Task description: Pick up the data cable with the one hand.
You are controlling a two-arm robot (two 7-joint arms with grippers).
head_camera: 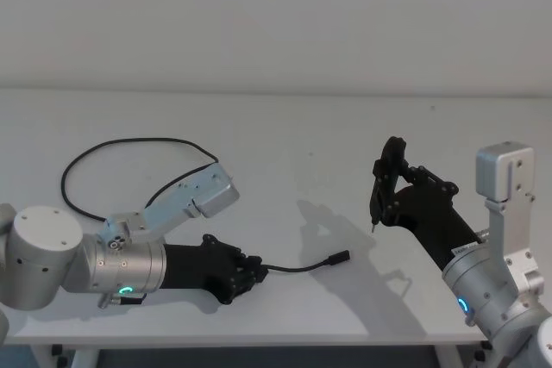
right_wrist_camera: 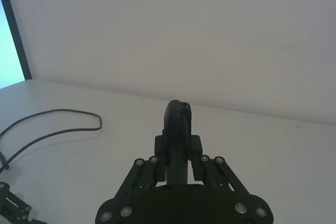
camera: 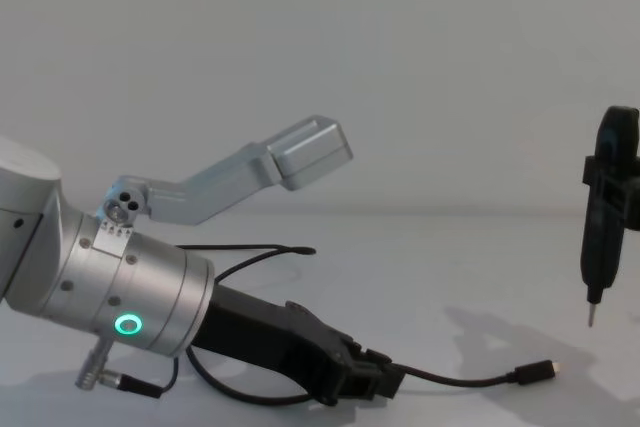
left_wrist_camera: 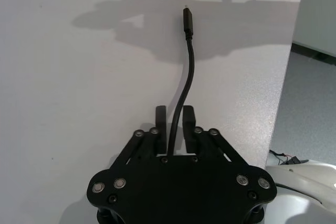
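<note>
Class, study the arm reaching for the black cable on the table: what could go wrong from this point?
1. The left gripper straddles the cable with its fingers open; a thin cord lying flat on the table may slip out as they close.
2. The cable's long loop runs back under the arm, so lifting may drag or snag it.
The right gripper stands upright, apart.

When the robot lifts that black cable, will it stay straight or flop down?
Probably flop: the data cable lies in a loose loop on the table, so it looks bendy. It is thin, so likely light. The short end past the left tool to the plug may droop only slightly.
</note>
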